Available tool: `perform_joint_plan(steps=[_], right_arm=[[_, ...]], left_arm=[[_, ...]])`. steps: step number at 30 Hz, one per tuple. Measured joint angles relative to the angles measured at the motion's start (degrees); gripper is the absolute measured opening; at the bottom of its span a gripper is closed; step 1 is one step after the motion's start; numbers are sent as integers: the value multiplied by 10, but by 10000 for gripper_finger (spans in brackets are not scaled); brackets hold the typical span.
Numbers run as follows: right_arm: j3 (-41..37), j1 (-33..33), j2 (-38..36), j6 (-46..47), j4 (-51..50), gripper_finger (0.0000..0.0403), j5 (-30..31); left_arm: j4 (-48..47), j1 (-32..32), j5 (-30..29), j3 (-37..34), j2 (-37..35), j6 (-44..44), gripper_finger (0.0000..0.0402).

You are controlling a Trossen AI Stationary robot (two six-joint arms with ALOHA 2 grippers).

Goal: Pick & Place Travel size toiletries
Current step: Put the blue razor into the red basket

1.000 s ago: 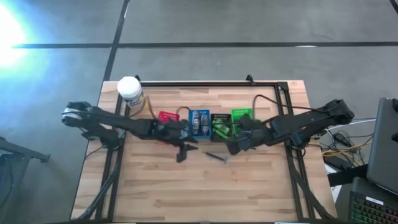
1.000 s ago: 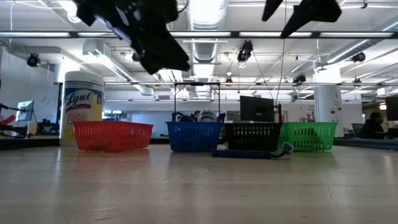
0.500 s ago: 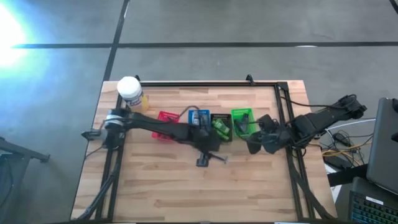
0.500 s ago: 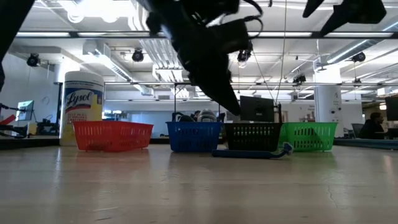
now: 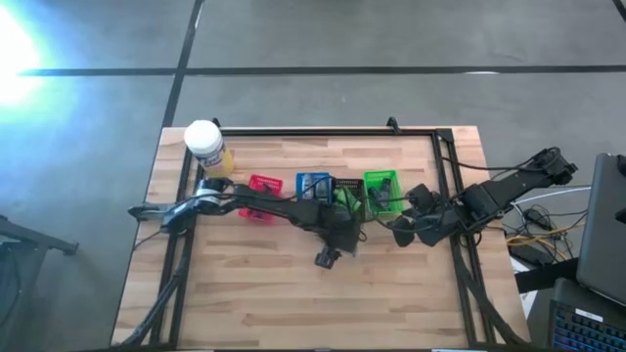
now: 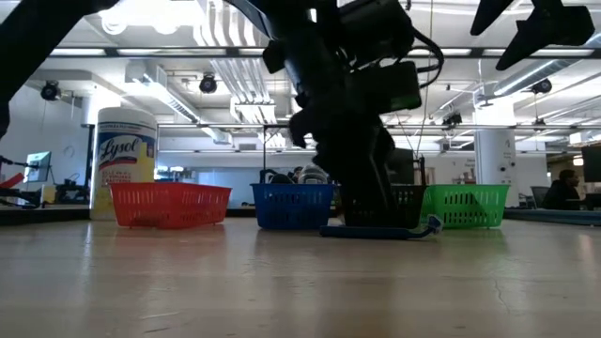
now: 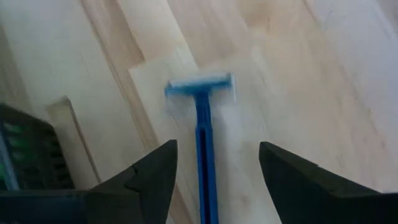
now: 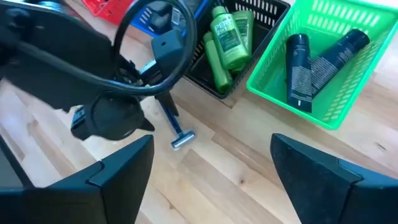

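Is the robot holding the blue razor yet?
No. The left gripper is open, its fingers either side of the razor on the table. The right gripper holds nothing.

Counts, as far as visible:
- baskets: 4, one each red [image 5: 261, 186], blue [image 5: 313, 185], black [image 5: 344, 195], green [image 5: 380, 186]
- blue razor [image 7: 203, 127]: 1, loose on the table [image 5: 254, 303]
- green bottles [image 8: 229, 38]: 3 in the black basket
- dark bottles [image 8: 298, 62]: 2 in the green basket
- wipes canister [image 6: 125, 161]: 1
- arms: 2
- blue basket contents can't be counted
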Motion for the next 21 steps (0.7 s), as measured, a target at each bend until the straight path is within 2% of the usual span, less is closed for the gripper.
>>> perform_joint_plan(steps=[6,13,21], right_arm=[[7,0,-4,-21,-1,337,0],[3,0,-5,-22,-3,355,0],[3,0,-5,-22,-3,353,0]], left_arm=[[-9,0,-3,-21,5,6,207],[2,2,-32,-48,6,7,181],[1,2,-38,-54,5,2,133]])
